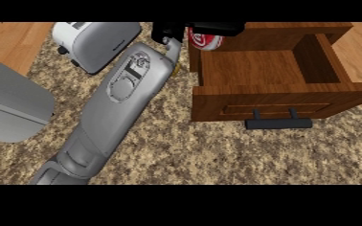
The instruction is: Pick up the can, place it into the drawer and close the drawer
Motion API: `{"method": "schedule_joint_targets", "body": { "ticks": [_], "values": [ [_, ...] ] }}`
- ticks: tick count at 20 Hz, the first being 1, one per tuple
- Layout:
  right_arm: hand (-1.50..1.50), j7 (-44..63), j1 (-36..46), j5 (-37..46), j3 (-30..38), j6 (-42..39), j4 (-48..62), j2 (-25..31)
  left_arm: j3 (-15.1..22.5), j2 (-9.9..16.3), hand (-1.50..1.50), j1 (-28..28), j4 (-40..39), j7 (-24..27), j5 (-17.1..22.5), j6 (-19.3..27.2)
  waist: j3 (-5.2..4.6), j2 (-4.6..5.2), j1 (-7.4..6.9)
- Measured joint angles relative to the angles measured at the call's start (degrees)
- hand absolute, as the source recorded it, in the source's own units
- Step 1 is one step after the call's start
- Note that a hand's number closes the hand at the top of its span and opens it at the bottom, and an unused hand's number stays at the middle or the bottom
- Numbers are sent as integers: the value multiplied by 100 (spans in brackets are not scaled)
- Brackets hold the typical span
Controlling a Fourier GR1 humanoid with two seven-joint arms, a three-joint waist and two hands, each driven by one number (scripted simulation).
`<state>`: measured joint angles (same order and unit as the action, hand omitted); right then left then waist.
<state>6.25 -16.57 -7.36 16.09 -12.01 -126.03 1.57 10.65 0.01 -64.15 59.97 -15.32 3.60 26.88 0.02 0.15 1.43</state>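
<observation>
A red and white can [204, 40] is held at the top of the view, over the back left corner of the open wooden drawer [268, 103]. My left hand [172, 29] is shut on the can, with black fingers [216, 28] curled across its top, and hides most of it. The grey forearm runs up from the lower left. The drawer's inside shows bare wood. Its dark bar handle [278, 123] faces me at the front. My right hand does not show.
A silver toaster [96, 40] stands at the top left, close beside my left forearm. A large grey shape [21, 103] sits at the left edge. The speckled counter [184, 153] spreads in front of the drawer.
</observation>
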Motion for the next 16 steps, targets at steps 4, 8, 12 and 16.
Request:
{"method": "schedule_joint_targets", "body": {
  "ticks": [4,8,12,16],
  "values": [
    [-150,41,98,-46,63,-10,67,42,120,-1,150,-576,-604,19,272,181,1,6,25],
    [-150,31,237,-46,79,-28,173,85,249,0,150,-1108,-1313,177,562,359,5,25,83],
    [-150,111,335,21,27,16,189,71,426,-1,150,-1440,-1863,413,890,408,4,32,108],
    [-150,57,284,57,-26,8,173,41,518,0,150,-1782,-2409,559,1151,434,6,42,154]
  ]
}}
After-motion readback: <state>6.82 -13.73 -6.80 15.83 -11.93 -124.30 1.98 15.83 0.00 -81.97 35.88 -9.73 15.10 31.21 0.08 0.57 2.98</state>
